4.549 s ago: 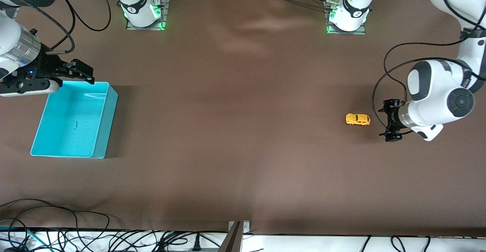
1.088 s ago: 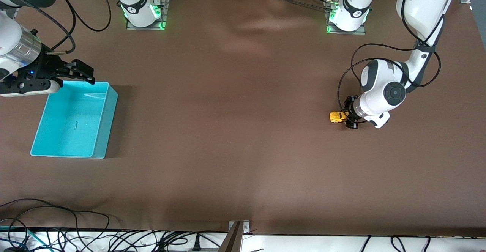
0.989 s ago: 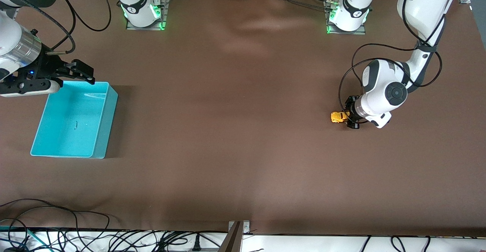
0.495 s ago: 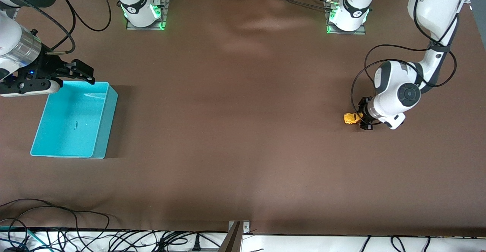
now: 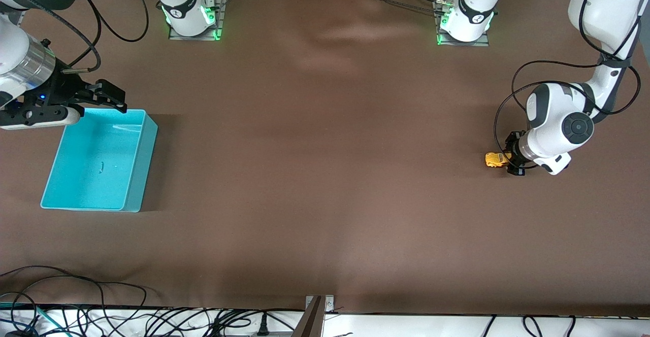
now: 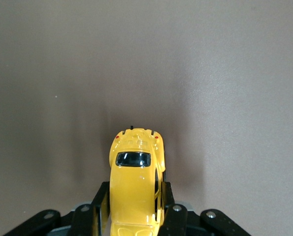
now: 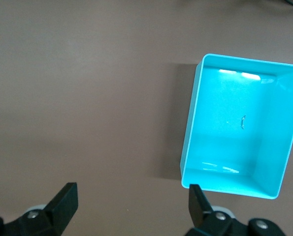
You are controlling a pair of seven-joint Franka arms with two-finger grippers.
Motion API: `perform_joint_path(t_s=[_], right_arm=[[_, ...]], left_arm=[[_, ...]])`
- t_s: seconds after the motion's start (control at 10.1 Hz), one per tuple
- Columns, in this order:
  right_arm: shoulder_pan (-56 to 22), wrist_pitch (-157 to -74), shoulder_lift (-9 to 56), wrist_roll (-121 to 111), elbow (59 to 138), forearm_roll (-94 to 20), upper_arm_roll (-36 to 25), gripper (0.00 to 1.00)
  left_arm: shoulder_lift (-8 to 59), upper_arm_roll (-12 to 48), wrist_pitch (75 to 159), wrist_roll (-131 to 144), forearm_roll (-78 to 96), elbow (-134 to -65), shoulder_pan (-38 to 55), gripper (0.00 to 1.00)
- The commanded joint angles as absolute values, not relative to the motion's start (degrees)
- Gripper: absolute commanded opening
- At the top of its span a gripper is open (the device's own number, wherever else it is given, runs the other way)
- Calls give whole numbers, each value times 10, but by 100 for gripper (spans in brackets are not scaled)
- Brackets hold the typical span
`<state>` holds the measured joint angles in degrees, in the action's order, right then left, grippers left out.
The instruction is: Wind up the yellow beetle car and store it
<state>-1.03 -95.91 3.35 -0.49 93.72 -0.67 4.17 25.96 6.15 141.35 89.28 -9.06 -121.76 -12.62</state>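
The left gripper was clenched on the small rounded yellow toy beetle car with dark windows, low on the brown table near the left arm's end. The right gripper waited with fingers spread over the turquoise plastic bin's rim, well apart from the car.

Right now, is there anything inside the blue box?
The turquoise bin holds no toy; only a tiny dark speck lies on its floor. The yellow beetle car is gripped in the left hand. The right hand partly covers one corner.
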Motion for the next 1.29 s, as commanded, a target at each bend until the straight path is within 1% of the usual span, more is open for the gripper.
perform_joint_path(t_s=[0.0, 0.3, 0.69, 0.79, 0.89, 0.99, 1.19], right_arm=[[-11, -961, 34, -5, 935, -3, 43, 100], [-11, -962, 34, -5, 936, -3, 43, 100], [-10, -962, 35, -6, 936, -3, 43, 100], [-10, -962, 35, -6, 936, -3, 43, 100], [-10, -962, 35, -5, 936, -3, 43, 100], [-10, -962, 35, -5, 936, -3, 43, 100], [-10, -962, 35, -6, 936, -3, 43, 100]], left_arm=[[332, 61, 1449, 882, -115, -1176, -140, 0], [343, 60, 1449, 880, -136, -1164, -154, 0], [337, 62, 1447, 886, -135, -1158, -155, 0], [334, 62, 1445, 889, -129, -1151, -156, 35], [328, 62, 1442, 889, -128, -1144, -156, 81], [317, 63, 1440, 890, -127, -1140, -155, 100], [292, 65, 1409, 890, -100, -1125, -156, 100]])
